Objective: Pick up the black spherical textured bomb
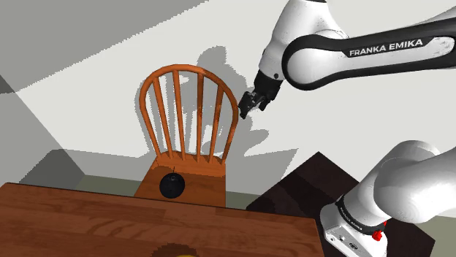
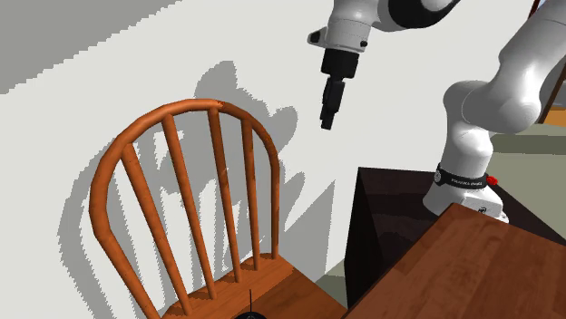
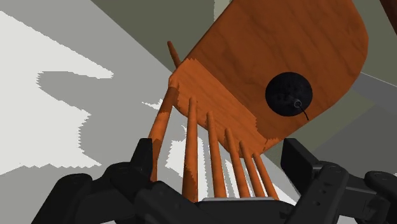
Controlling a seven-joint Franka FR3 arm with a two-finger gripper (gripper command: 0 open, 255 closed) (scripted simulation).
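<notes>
Bomb [image 1: 172, 186] on chair seat [image 1: 207, 184], fuse [image 2: 250, 300] upright.

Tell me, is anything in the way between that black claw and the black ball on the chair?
Only the chair's back. Its spindles rise toward the open gripper, which hangs above it. The bomb lies uncovered on the seat in front of them, so a descent angled past the back looks free.
</notes>
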